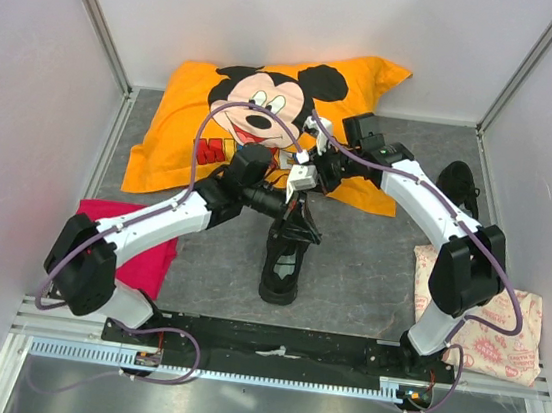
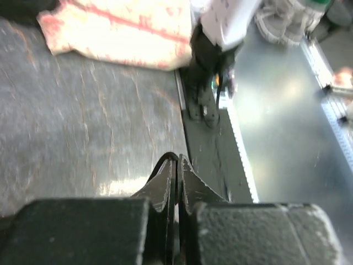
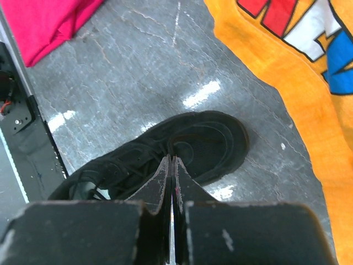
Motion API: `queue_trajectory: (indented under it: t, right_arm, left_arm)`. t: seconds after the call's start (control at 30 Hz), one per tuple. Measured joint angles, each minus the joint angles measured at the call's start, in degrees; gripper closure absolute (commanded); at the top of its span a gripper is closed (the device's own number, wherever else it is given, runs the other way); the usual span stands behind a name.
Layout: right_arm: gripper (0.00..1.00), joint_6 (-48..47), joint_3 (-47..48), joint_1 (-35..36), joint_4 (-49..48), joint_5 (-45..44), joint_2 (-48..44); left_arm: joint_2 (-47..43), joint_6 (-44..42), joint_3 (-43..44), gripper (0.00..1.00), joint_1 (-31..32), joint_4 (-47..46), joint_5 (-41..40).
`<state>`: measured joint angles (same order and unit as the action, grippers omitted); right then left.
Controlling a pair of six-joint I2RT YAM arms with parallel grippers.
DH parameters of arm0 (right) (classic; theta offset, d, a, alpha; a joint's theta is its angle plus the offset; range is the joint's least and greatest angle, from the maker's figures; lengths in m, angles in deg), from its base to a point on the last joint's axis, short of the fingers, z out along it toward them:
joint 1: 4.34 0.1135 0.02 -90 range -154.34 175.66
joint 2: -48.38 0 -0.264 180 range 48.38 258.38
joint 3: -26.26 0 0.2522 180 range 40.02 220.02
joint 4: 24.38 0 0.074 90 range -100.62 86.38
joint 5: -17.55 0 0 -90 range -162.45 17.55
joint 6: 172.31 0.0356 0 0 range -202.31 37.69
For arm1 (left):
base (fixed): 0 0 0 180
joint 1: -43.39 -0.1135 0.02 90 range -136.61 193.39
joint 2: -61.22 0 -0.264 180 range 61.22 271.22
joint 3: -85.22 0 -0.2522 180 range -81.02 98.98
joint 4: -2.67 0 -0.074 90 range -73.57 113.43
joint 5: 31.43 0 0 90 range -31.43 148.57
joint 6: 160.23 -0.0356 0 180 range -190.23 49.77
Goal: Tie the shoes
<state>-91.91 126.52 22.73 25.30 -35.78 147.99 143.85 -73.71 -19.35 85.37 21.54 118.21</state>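
Note:
One black shoe [image 1: 284,260] lies in the middle of the grey table, toe towards the pillow; it also shows in the right wrist view [image 3: 212,138]. Its thin laces rise like a tent to my left gripper [image 1: 300,195]. In the left wrist view that gripper [image 2: 177,161] is shut, with a black lace [image 2: 165,157] looped over its tip. My right gripper [image 1: 322,172] sits just beside it, above the shoe. It [image 3: 172,160] is shut over the tongue, and I see a thin black lace at the tip of its jaws. A second black shoe [image 1: 457,183] lies at the far right.
An orange Mickey Mouse pillow [image 1: 257,114] lies at the back, right behind the grippers. A red cloth [image 1: 139,255] lies at the near left. A cream printed bag [image 1: 488,328] lies at the near right. The black base rail [image 1: 279,343] runs along the near edge.

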Motion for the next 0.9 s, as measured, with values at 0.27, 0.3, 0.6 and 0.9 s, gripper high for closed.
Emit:
queue_trajectory:
  t: [0.27,0.3,0.6,0.9]
  right_arm:
    - [1.0,0.39,0.0,0.68,-1.7,1.53,0.48]
    - [1.0,0.42,0.0,0.7,-1.88,1.68,0.68]
    - [1.0,1.31,0.0,1.22,-3.8,3.26,1.95]
    - [1.0,2.23,0.0,2.25,-4.83,4.04,2.91]
  left_arm:
    - [2.32,23.65,-7.5,0.96,0.55,-26.14,-5.4]
    - [2.32,24.44,-8.13,0.96,0.87,-27.78,-6.36]
    - [-2.21,20.96,-12.98,0.99,5.7,-26.67,-19.39]
    - [-1.25,26.67,-11.02,0.9,5.88,-32.72,-22.53]
